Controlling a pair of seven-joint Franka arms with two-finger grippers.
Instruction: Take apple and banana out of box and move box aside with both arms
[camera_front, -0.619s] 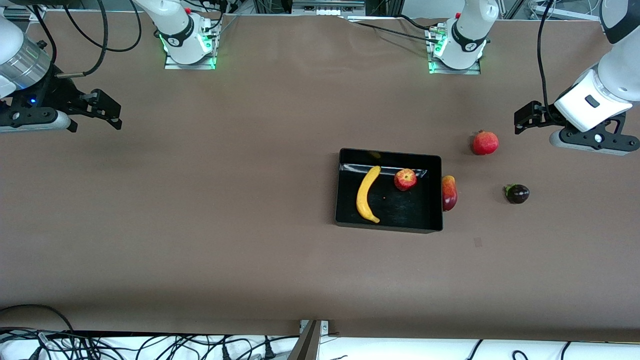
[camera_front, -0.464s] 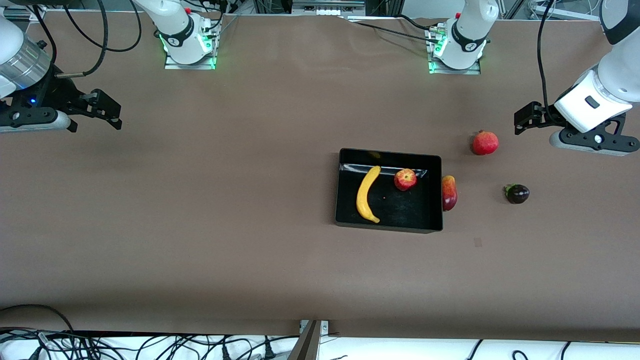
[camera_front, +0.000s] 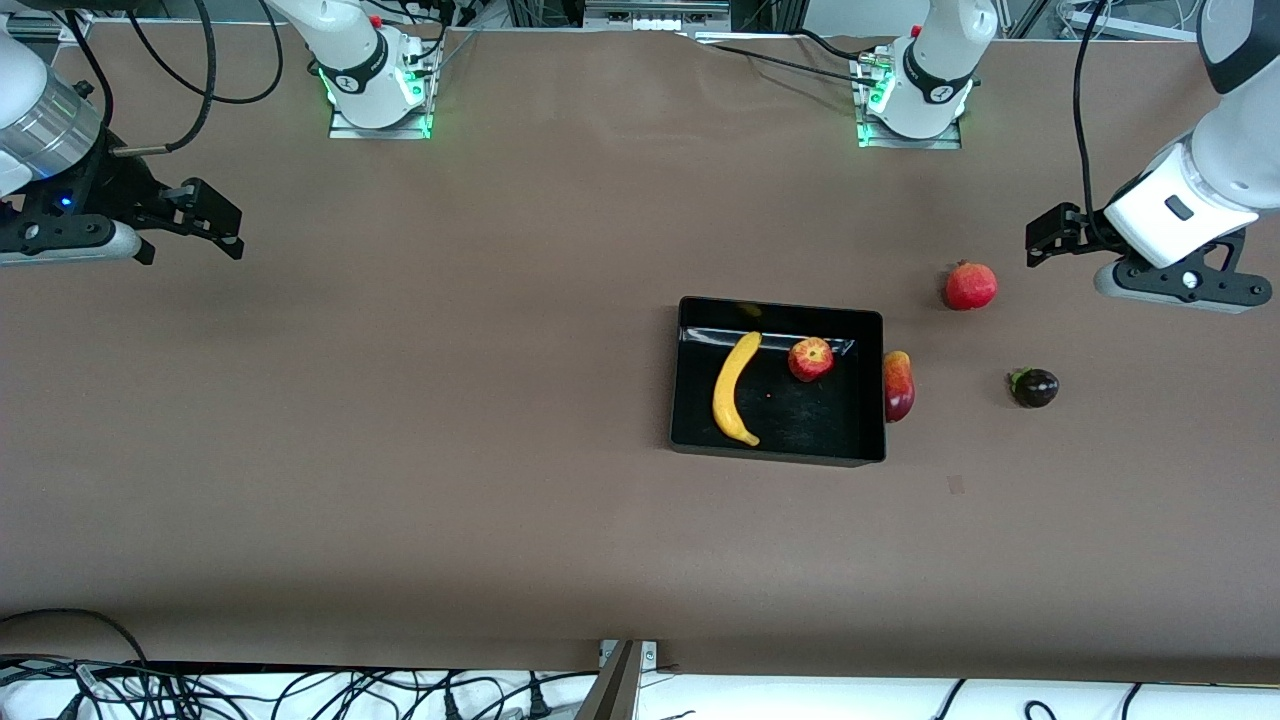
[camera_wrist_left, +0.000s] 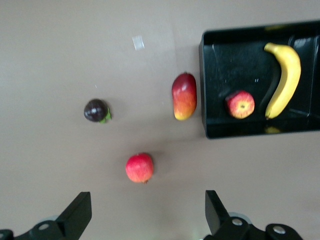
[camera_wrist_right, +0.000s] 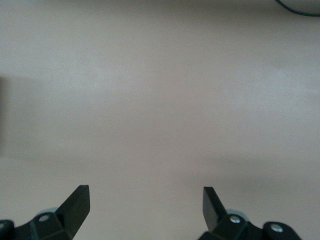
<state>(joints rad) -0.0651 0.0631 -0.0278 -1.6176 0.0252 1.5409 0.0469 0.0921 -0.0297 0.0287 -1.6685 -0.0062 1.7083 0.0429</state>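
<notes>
A glossy black box (camera_front: 868, 440) (camera_wrist_left: 210, 85) lies mid-table with a yellow banana (camera_front: 735, 388) (camera_wrist_left: 286, 77) and a red-yellow apple (camera_front: 811, 359) (camera_wrist_left: 240, 104) inside it. A red-yellow mango (camera_front: 898, 385) (camera_wrist_left: 184, 96) rests against the box's outer wall, toward the left arm's end. A round red fruit (camera_front: 970, 285) (camera_wrist_left: 139, 167) and a dark purple fruit (camera_front: 1034, 387) (camera_wrist_left: 96, 110) lie on the cloth further toward that end. My left gripper (camera_front: 1045, 240) (camera_wrist_left: 147, 215) hangs open in the air beside the round red fruit. My right gripper (camera_front: 215, 225) (camera_wrist_right: 146, 207) hangs open over bare cloth at the right arm's end.
Brown cloth (camera_front: 400, 400) covers the whole table. Both arm bases (camera_front: 375, 85) (camera_front: 915, 90) stand along the edge farthest from the front camera. Cables (camera_front: 300, 690) lie past the edge nearest that camera.
The left arm's wrist has barely moved in the front view. Nothing else has moved.
</notes>
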